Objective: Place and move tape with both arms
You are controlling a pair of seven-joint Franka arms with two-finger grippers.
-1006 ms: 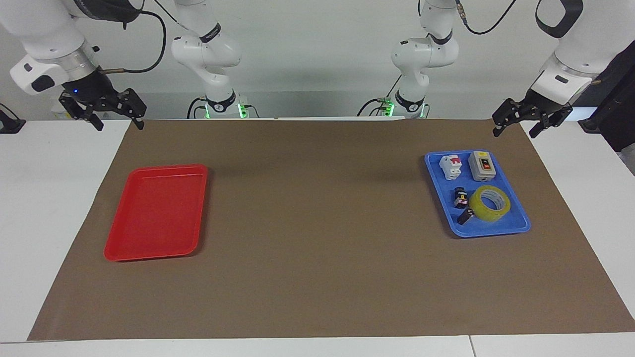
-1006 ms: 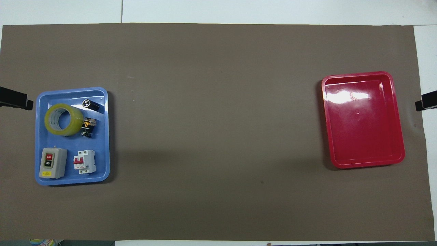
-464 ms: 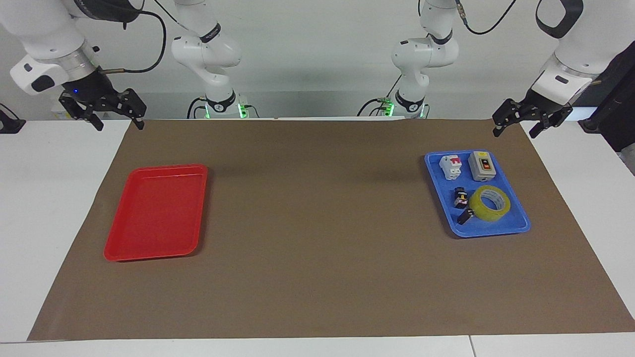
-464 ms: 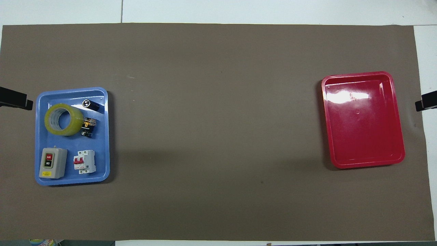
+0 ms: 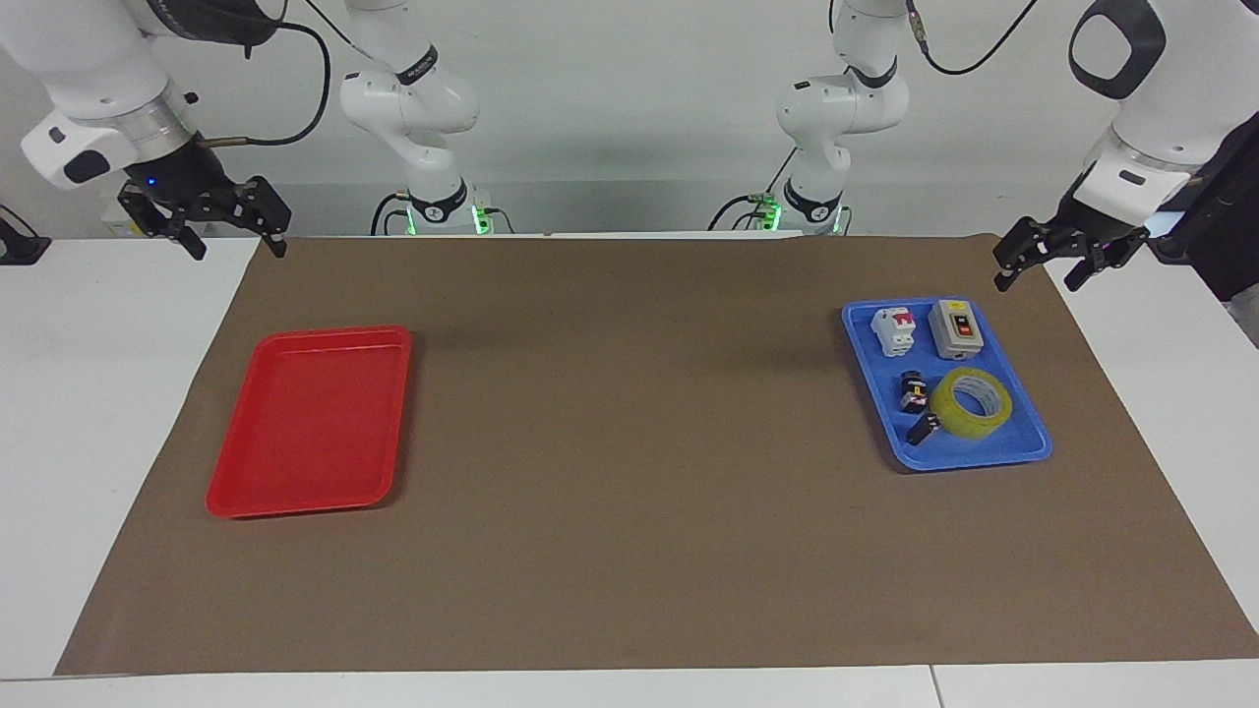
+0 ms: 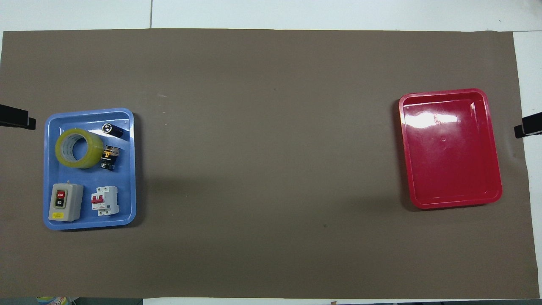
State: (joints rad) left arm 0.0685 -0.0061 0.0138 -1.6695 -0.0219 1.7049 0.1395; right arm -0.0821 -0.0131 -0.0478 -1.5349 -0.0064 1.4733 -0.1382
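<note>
The tape (image 5: 971, 403) (image 6: 79, 148), a yellow translucent roll, lies flat in the blue tray (image 5: 984, 458) (image 6: 89, 224) at the left arm's end of the table. My left gripper (image 5: 1038, 276) hangs open and empty over the mat's edge, apart from the tray. Only one left fingertip (image 6: 17, 118) shows in the overhead view. My right gripper (image 5: 239, 246) is open and empty over the mat's side edge at the right arm's end, with one fingertip (image 6: 527, 126) in the overhead view.
The blue tray also holds a grey switch box (image 5: 956, 327), a white circuit breaker (image 5: 893, 330) and two small black parts (image 5: 915, 391). A red tray (image 5: 310, 423) (image 6: 451, 148) sits toward the right arm's end. A brown mat (image 5: 629, 442) covers the table.
My left gripper has dropped a little and shifted outward toward its own end of the table. The right arm, the tape and both trays have not moved.
</note>
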